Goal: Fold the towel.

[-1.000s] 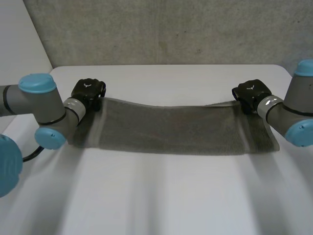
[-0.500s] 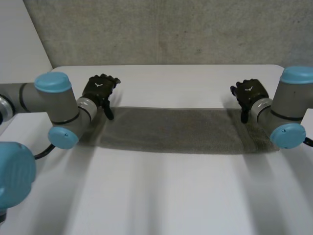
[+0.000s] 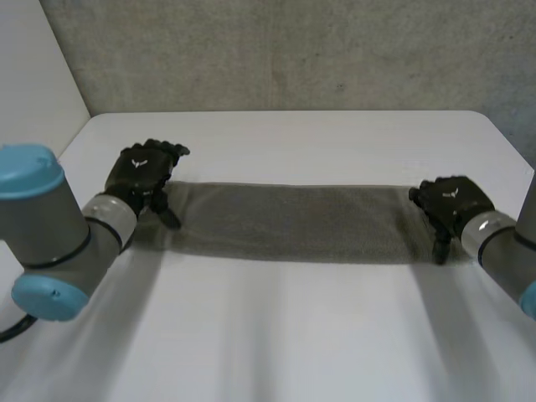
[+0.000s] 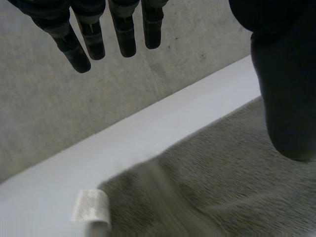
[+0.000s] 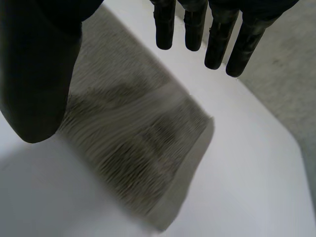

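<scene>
**Since the towel's lying flat, both hands just hang open over its ends**

While the long dark grey terry towel lies as a narrow strip across the white table, flat and running side to side a bit toward the far edge, nothing is gripping it. It looks to me like it's doubled lengthwise. My guess is the next fold goes end to end, which would explain why a hand is parked at each short end.

The black left hand hovers over the left end, near the corner with the little white fabric label. Its fingers are straight and spread well away from the thumb, holding nothing.

The black right hand is over the right end, same deal: fingers straight, thumb wide apart, empty. I can't tell if either thumb tip brushes the cloth.

Behind the table there's a rough grey concrete wall.
</scene>
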